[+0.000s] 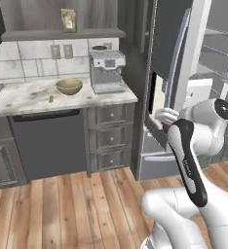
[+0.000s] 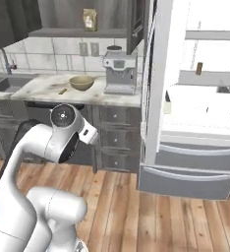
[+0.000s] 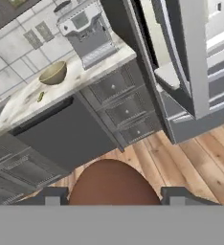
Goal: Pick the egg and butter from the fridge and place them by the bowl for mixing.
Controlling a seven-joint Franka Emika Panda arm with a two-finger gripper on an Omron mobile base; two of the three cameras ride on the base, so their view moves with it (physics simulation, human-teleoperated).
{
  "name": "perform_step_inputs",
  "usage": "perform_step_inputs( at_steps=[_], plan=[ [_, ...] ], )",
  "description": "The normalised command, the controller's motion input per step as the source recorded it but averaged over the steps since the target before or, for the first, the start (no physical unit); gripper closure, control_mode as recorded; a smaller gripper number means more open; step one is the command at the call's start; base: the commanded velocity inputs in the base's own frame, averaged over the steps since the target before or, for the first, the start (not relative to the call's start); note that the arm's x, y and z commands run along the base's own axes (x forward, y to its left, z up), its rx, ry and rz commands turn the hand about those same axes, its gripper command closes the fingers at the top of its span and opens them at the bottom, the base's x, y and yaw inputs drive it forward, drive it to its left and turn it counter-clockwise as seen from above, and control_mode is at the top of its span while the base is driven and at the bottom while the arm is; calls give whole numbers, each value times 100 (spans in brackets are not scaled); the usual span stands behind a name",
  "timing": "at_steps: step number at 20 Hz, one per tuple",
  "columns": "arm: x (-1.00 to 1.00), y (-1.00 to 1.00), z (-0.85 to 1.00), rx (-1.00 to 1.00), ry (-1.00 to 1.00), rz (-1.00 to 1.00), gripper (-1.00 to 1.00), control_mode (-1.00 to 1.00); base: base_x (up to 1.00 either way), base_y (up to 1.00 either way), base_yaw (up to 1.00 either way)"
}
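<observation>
Gripper [image 3: 112,196]: fingers [image 3: 51,196] part-open, clamped on either side of a brown egg [image 3: 113,184] held between them. Bowl [image 3: 53,73]: well beyond the fingertips, on the marble counter [image 3: 23,98], beside the coffee machine [image 3: 87,31]. Fridge [image 3: 190,57]: door open, ahead and to the fingers' right. Butter: cannot be made out.

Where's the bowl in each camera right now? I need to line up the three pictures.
Left base view: bowl on the counter, upper left, left of the coffee machine.
Right base view: bowl upper left of centre, again left of the coffee machine.
Hand view: bowl upper left, tilted picture.
Shared landmark: coffee machine.
</observation>
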Motion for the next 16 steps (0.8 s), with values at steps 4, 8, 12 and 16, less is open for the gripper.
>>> perform_step_inputs(
  at_steps=[4,8,12,16],
  plan=[
    [0,0,0,0,0,0,100,100,60,100,25],
    [0,0,0,0,0,0,100,100,100,54,29],
    [0,0,0,0,0,0,100,100,100,29,19],
    [0,0,0,0,0,0,100,100,100,22,9]
  ],
)
